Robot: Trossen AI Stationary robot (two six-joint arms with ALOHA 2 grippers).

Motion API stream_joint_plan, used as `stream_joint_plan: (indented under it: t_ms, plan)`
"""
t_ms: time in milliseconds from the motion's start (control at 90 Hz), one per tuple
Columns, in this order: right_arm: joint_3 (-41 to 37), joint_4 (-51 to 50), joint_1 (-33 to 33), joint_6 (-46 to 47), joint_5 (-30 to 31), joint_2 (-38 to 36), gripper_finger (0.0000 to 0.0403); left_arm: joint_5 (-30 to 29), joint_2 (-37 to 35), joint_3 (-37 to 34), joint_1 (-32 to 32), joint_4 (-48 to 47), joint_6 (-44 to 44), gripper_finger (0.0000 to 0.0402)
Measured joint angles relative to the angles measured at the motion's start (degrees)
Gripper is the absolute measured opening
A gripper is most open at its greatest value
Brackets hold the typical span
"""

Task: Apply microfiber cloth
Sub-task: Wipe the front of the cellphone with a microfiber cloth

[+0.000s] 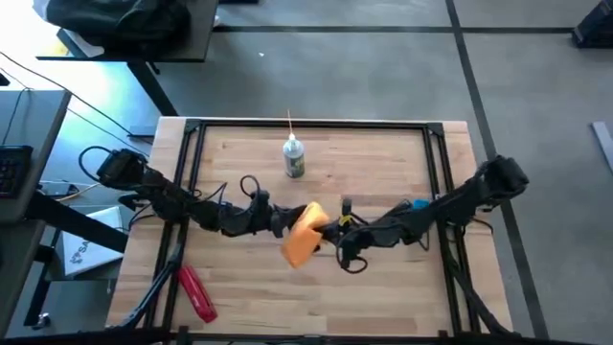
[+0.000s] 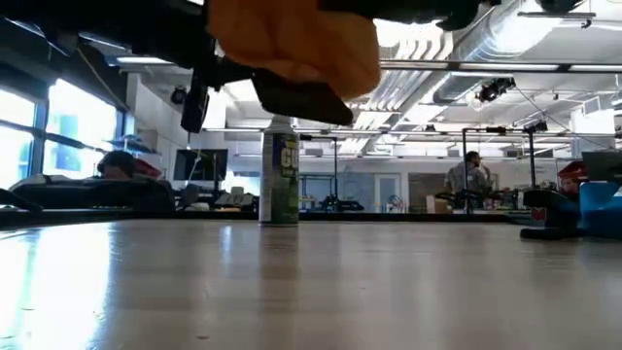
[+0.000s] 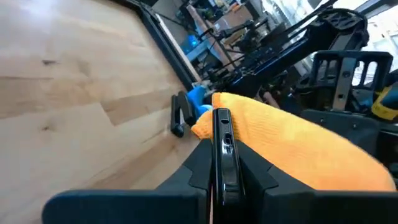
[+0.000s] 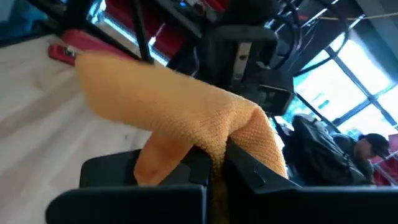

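The orange-yellow microfiber cloth hangs in the air above the middle of the table, draped over a black phone. My left gripper reaches in from the table's left and is shut on the phone. My right gripper comes from the right and is shut on the cloth. In the low view the cloth and the phone's dark slab float well above the tabletop. The cloth hides most of the phone's face. My left gripper pinches the phone between its two fingers, which rest on its flat faces; the thin edge points away from the wrist. The fingers come roughly level from the table's left. The phone is lifted clear of the table. My right gripper pinches a bunched fold of the cloth between its two fingers, coming roughly level from the table's right. The rest of the cloth spreads away from the fingers and lies over the phone, clear of the table.
A white spray bottle stands upright toward the far middle of the table. A red tool lies near the front left. A small black stand and a blue object sit right of centre. A black rail frame borders the tabletop.
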Motion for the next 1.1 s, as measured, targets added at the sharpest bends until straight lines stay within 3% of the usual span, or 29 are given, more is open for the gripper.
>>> stream_joint_plan:
  t_ms: [222,444,744,1100]
  plan:
    - [9.6,-6.9,-1.9,-0.2,-3.2,8.5,0.0,2.3,0.7,0.0,-0.1,0.4,-0.1,0.0017]
    - [19.8,-25.3,-1.7,7.2,-2.0,11.9,0.0,6.4,0.7,-0.1,-0.5,3.0,5.4,0.0017]
    - [20.6,-33.9,3.3,10.6,-3.6,12.0,0.0,3.9,-1.9,0.0,-1.1,4.2,9.6,0.0017]
    - [20.6,-31.6,3.5,8.5,3.0,12.1,0.0,0.2,-2.0,0.1,-1.5,4.0,8.2,0.0017]
